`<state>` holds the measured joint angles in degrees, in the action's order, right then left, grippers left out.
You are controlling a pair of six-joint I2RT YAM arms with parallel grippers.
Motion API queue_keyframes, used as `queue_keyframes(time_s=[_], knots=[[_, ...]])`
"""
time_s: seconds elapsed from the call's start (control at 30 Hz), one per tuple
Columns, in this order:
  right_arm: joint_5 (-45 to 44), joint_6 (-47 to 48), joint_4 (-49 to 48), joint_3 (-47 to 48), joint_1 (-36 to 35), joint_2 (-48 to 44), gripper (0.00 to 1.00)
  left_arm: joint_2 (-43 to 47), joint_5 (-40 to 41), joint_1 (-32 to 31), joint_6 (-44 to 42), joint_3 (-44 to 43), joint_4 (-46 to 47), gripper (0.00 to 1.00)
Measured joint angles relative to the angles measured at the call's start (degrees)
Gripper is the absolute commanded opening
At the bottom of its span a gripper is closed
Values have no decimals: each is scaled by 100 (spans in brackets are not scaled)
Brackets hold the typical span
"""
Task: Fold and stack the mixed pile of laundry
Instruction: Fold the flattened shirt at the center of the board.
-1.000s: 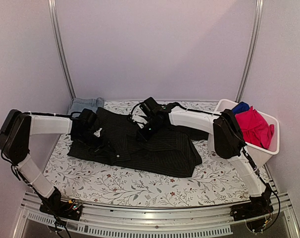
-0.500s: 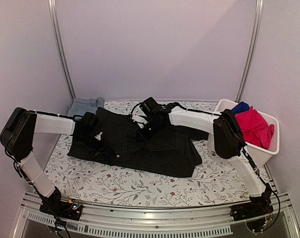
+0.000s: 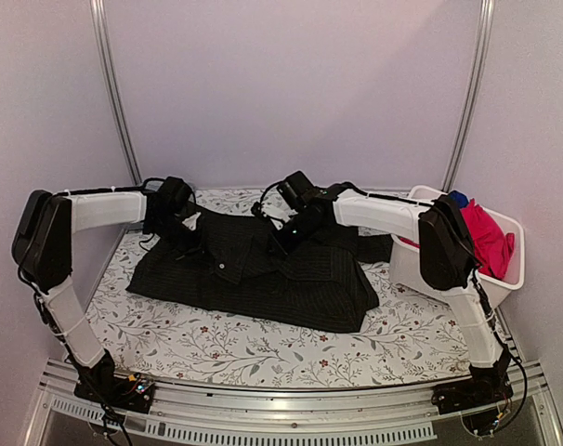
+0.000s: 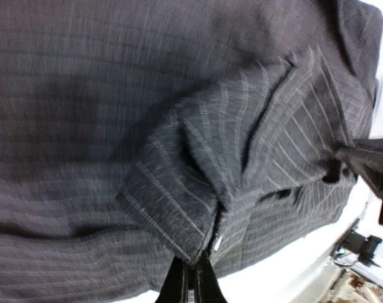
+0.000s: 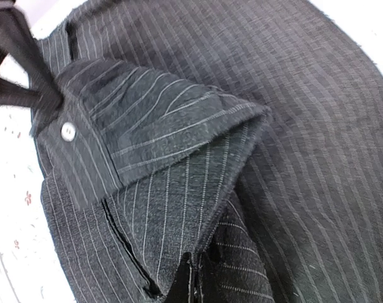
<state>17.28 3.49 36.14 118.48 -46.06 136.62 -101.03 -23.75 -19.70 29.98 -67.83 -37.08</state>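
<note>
The black pinstriped shirt lies spread over the middle of the floral table cover. My left gripper is shut on the shirt's left part near the collar; the left wrist view shows its fingertips pinching a folded edge of the shirt. My right gripper is shut on the shirt's upper middle; the right wrist view shows a fold of the shirt pinched between the fingertips. The red-pink cloth and royal blue cloth sit in the white bin. The denim piece is hidden.
The white bin stands at the right edge of the table. Metal frame posts rise at the back corners. A metal rail runs along the near edge by the arm bases.
Both grippers have moved toward the back of the table, while most of the shirt lies where it was. The left arm now covers the spot where the light denim piece showed.
</note>
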Motion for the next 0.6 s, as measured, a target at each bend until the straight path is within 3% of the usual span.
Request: queue_keyframes(time_s=[0.17, 0.33, 0.5, 0.6], knots=[[-79, -136, -417, -872, 238, -815, 0, -352, 557, 258, -1064, -1237, -660, 0], [74, -195, -946, -1561, 345, -1434, 0, -538, 1047, 669, -1939, -1888, -1228, 0], [509, -166, -1126, -1508, 146, -1351, 0, -984, 1150, 1001, -2398, -2149, -1626, 0], [627, -55, -1023, -1255, -131, -1056, 0, -1202, 1252, 1104, -2503, -2149, -1849, 7]])
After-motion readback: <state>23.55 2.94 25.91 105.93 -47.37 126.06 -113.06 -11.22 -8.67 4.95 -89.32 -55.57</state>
